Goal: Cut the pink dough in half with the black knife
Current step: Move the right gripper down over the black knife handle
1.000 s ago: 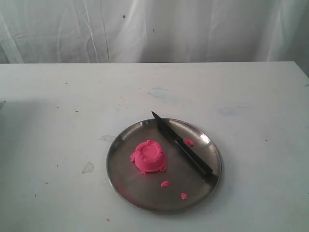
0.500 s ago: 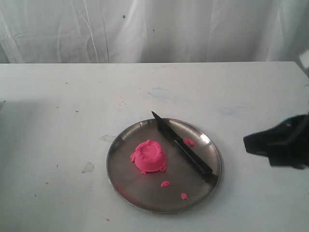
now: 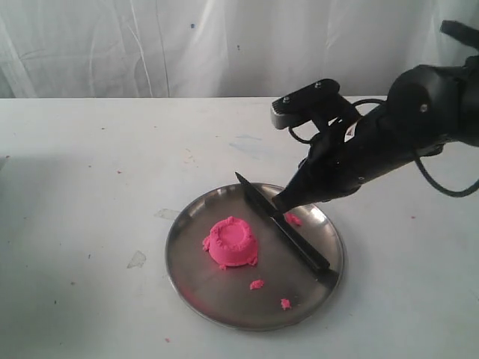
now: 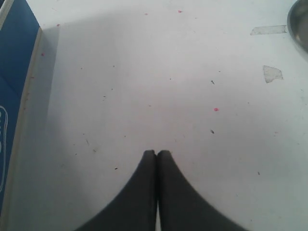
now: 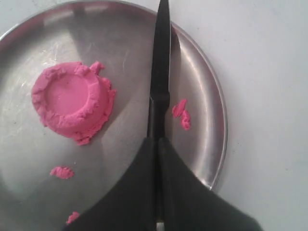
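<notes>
Pink dough [image 3: 230, 242], a soft dome with a ragged rim, sits whole left of centre on the shiny steel plate [image 3: 196, 288]. Just right of it the slim black knife [image 3: 283, 226] lies flat, tip over the far rim. Your right gripper [image 3: 281, 203] hovers above the handle, fingers pressed together: spread them first, then pinch the handle squarely.

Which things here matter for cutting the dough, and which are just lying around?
For the job: pink dough, black knife, steel plate, right gripper.
Lying about: pink crumbs, blue object, tape scrap.
</notes>
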Available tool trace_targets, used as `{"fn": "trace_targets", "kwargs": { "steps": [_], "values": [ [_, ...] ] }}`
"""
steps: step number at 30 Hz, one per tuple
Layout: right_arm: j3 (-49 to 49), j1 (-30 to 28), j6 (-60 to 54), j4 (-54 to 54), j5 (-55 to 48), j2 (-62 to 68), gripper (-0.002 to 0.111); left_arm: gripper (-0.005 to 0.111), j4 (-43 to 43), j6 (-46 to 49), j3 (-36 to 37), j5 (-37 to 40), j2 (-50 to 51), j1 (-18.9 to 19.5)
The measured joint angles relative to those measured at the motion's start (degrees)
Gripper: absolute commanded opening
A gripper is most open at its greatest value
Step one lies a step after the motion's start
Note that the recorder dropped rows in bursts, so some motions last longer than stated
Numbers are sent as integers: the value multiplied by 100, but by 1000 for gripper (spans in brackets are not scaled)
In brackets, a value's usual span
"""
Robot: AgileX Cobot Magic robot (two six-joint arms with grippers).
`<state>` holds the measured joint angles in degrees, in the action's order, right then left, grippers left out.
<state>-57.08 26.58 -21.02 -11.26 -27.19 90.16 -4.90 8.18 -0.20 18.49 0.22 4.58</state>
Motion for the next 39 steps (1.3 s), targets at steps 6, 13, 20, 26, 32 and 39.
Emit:
{"fn": "trace_targets", "kwargs": {
  "steps": [6,13,20,26,32,39],
  "values": [
    [0,31,-171,0,167,551,26,0,0,0,0,0,0,0],
    [0,29,-250,0,107,1138,51,0,0,0,0,0,0,0],
    [0,29,-250,0,172,1424,51,0,0,0,0,0,0,0],
    [0,29,-250,0,201,1657,46,0,0,0,0,0,0,0],
    [0,29,-250,0,223,1724,33,0,0,0,0,0,0,0],
    [0,29,-253,0,223,1724,22,0,0,0,0,0,0,0]
  ]
}}
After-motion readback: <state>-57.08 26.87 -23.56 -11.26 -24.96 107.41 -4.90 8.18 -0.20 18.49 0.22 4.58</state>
